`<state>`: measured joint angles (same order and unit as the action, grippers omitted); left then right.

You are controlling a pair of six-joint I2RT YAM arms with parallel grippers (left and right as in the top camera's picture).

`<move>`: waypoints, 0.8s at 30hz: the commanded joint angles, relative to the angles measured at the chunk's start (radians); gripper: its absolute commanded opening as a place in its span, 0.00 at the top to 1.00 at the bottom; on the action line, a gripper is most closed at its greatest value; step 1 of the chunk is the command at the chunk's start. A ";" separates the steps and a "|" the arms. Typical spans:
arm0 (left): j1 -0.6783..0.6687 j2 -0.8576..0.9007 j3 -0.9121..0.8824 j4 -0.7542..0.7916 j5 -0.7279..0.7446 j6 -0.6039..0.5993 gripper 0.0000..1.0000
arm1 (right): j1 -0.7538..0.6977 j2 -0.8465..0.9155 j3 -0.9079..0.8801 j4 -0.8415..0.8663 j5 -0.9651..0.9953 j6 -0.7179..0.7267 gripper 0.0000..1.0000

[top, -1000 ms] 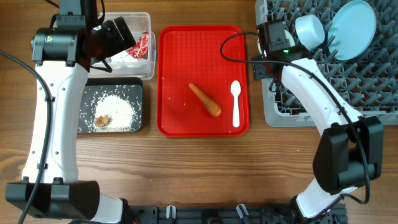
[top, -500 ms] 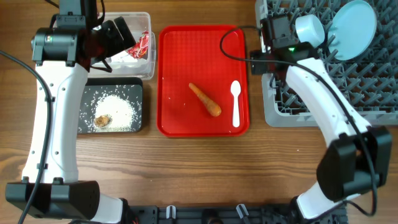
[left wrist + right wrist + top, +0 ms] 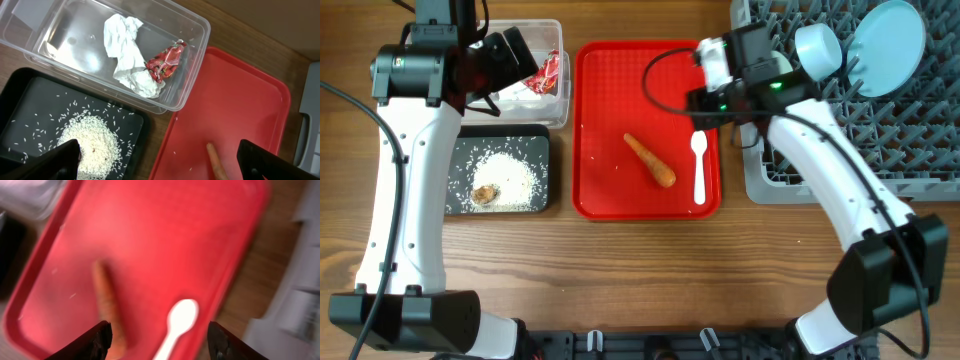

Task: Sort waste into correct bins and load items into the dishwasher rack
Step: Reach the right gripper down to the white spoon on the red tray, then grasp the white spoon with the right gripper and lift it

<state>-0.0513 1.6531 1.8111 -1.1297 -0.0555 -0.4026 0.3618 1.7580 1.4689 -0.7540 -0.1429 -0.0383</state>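
An orange carrot (image 3: 650, 160) and a white spoon (image 3: 699, 165) lie on the red tray (image 3: 610, 100). My right gripper (image 3: 708, 75) hovers open above them; in the blurred right wrist view the carrot (image 3: 106, 300) and spoon (image 3: 180, 320) sit below its empty jaws (image 3: 161, 342). My left gripper (image 3: 510, 50) hangs open and empty (image 3: 160, 162) over the edge between bins. The clear tub (image 3: 195, 60) holds the tissue (image 3: 127, 52) and the wrapper (image 3: 165, 62). The black tray (image 3: 535, 150) holds rice (image 3: 510, 178) and a brown lump (image 3: 485, 193).
The grey rack (image 3: 840, 160) stands at the right with a light blue plate (image 3: 887, 45) and a pale bowl (image 3: 817, 47) in it. A few stray rice grains lie on the red tray (image 3: 235, 100). Bare wood runs along the front.
My right arm has swung left from the rack to over the red tray's right side, its jaws a little narrower. The left arm has not moved.
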 commanded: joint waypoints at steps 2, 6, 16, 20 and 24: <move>0.003 0.006 0.001 0.000 -0.006 -0.010 0.00 | 0.083 0.106 0.011 -0.038 -0.066 -0.070 0.36; 0.003 0.006 0.001 0.000 -0.006 -0.010 0.00 | 0.125 0.150 0.011 -0.043 -0.063 -0.062 0.37; 0.003 0.006 0.001 0.000 -0.006 -0.010 0.00 | 0.081 0.246 -0.018 -0.155 0.076 0.277 0.50; 0.003 0.006 0.001 0.000 -0.006 -0.010 0.00 | 0.080 0.269 -0.081 -0.130 0.129 0.338 0.59; 0.003 0.006 0.001 0.000 -0.006 -0.010 0.00 | 0.080 0.270 -0.093 -0.130 0.232 0.384 0.59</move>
<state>-0.0513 1.6531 1.8111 -1.1297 -0.0555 -0.4026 0.4374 2.0132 1.3891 -0.8898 -0.0189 0.2787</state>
